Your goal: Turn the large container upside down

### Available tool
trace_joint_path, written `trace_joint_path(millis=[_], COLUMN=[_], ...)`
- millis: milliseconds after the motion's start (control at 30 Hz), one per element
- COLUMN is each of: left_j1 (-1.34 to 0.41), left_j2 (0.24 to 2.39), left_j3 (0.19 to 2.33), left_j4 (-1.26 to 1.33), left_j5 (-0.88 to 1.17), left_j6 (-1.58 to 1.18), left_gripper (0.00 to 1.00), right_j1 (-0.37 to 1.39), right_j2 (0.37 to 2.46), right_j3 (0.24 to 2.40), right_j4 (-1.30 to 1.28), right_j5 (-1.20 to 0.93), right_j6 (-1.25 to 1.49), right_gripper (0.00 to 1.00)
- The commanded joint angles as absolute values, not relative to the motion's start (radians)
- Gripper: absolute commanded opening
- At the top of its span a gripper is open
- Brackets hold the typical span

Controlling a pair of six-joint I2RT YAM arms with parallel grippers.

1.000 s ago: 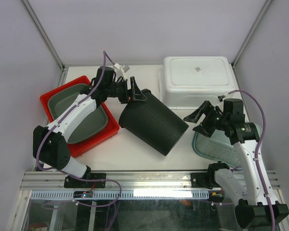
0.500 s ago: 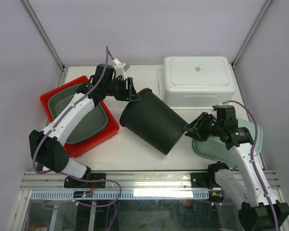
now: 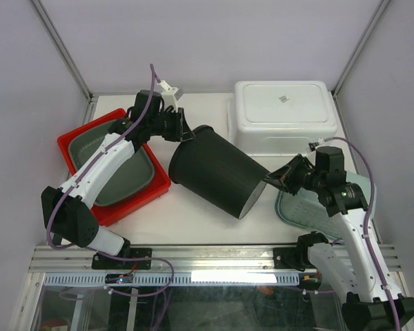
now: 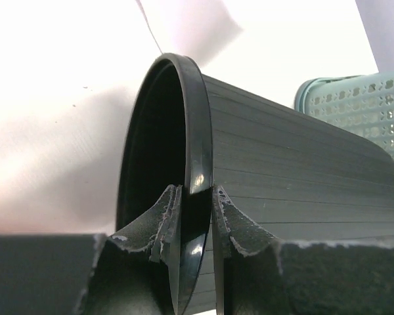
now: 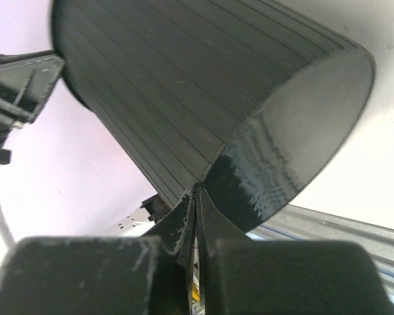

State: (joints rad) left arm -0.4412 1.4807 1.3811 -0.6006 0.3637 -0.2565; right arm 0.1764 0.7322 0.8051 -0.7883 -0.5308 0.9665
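- Red tray (image 3: 70,147) sits at the left of the counter (image 3: 193,222), with a grey-green tub (image 3: 127,181) resting inside it.
- Left hand (image 3: 184,132) reaches over the far corner of the tray to the mouth of the black container (image 3: 210,176). In the left wrist view the hand (image 4: 196,226) is closed narrow on the container (image 4: 289,184): one finger lies inside the rim and the other against the ribbed outer wall, so the rim is clamped between them.
- Black container lies on its side in the middle of the counter, between the red tray and the teal basket (image 3: 298,212). Its open mouth points to the far left and its flat base to the near right. Whether its wall rests on the counter or hangs just above it cannot be told.
- White bin (image 3: 281,110) stands bottom-up at the far right, just behind the container.
- Right hand (image 3: 270,179) meets the container at its base end. In the right wrist view the hand (image 5: 197,202) is pinched nearly closed on the edge where the ribbed wall (image 5: 177,85) joins the glossy base, with only a thin slit between the fingers.
- Teal basket, perforated, lies at the near right beneath the right arm; the left wrist view shows it (image 4: 358,105) beyond the container.
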Motion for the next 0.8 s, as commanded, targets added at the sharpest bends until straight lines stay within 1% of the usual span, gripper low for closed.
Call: trace_joint_path(millis=[0,233,333,433,567,700,733,767], left_j1=[-0.453,-0.453,-0.453,-0.453,-0.451,-0.452,-0.452,-0.452], left_j2=[1.489,1.496,1.517,1.57,1.676,1.79,1.819,1.845], left_j3=[1.357,1.301,1.282,1.286,1.348,1.455,1.483,1.512], left_j4=[-0.62,-0.534,-0.465,-0.402,-0.352,-0.33,-0.327,-0.325], left_j5=[0.326,0.336,0.338,0.356,0.377,0.411,0.412,0.406], left_j6=[-0.253,-0.299,-0.33,-0.362,-0.394,-0.416,-0.42,-0.421], left_gripper=[0.14,0.16,0.16,0.16,0.15,0.15,0.15,0.15], right_j1=[0.191,0.24,0.32,0.451,0.605,0.662,0.664,0.664], right_j2=[0.741,0.818,0.862,0.93,1.043,1.117,1.126,1.135], right_j3=[0.975,1.048,1.051,1.075,1.134,1.171,1.176,1.18], right_j4=[-0.595,-0.471,-0.383,-0.331,-0.288,-0.258,-0.254,-0.249], right_j5=[-0.643,-0.604,-0.556,-0.449,-0.346,-0.278,-0.262,-0.251], right_j6=[0.974,0.99,1.008,0.996,0.966,0.942,0.936,0.929], right_gripper=[0.0,0.0,0.0,0.0,0.0,0.0,0.02,0.05])
